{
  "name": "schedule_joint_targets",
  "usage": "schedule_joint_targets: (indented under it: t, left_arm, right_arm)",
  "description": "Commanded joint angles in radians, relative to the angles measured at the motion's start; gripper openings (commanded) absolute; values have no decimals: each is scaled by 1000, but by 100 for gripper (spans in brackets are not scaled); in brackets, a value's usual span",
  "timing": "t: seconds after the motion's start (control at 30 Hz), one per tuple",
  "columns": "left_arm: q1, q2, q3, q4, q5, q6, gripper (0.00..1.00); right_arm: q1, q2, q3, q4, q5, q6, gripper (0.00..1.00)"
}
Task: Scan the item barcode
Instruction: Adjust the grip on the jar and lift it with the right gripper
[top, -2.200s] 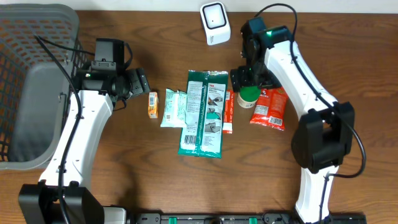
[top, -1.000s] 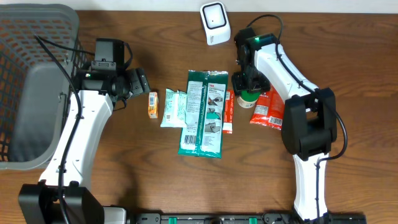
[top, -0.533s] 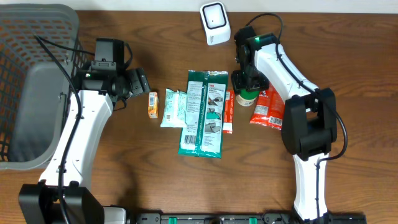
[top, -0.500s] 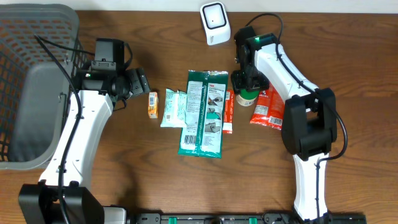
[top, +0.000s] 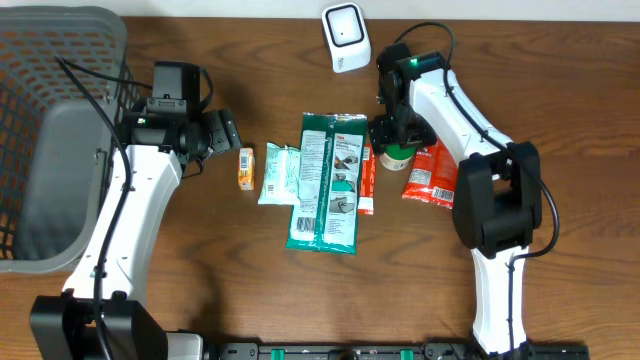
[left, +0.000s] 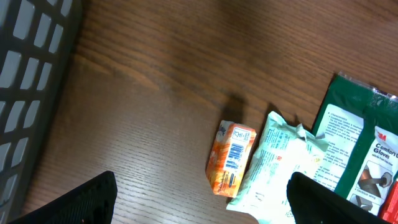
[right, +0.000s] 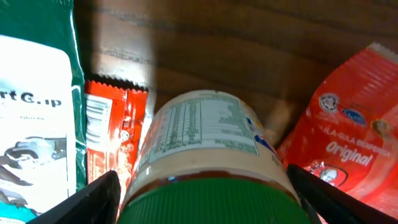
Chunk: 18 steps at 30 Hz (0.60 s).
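A jar with a green lid (top: 398, 154) and a pale label (right: 202, 127) stands between a thin red bar (top: 366, 178) and a red packet (top: 432, 172). My right gripper (top: 395, 135) hangs right over it. In the right wrist view its fingers (right: 93, 199) flank the lid, and the right gripper (right: 200, 174) is open around the jar. The white scanner (top: 344, 37) stands at the back of the table. My left gripper (top: 222, 130) is open above bare wood, near a small orange box (left: 231, 158) whose barcode faces up.
A grey mesh basket (top: 50, 60) fills the far left. A white-green pouch (top: 279, 173) and a large green glove pack (top: 328, 180) lie side by side in the middle. The wooden table (top: 200, 290) continues toward the front.
The right gripper's fingers have closed a little around the jar's lid. The jar stays in place. The left arm has not moved.
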Motion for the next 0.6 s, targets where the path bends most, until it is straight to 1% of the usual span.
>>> schedule_joint_targets:
  t: [0.0,0.17,0.2,0.37,0.57]
  left_arm:
    - [3,-3,19,-2,-5,-2,88]
    - [3,-3,19,-2,-5,-2,88]
    - [3,-3,19,-2,-5,-2,88]
    - [3,-3,19,-2,-5,-2,88]
    - [3,-3,19,-2,-5,-2,88]
  right_arm:
    - [5,-32,-27,23,5,-10,79]
    - [5,-32,-94,100,27,-6,77]
    - [6,-32,-103,109,26,-7,75]
    - [12,-34,-102,133,26,-8,69]
    - [21,-34,-100,152,29,-38,68]
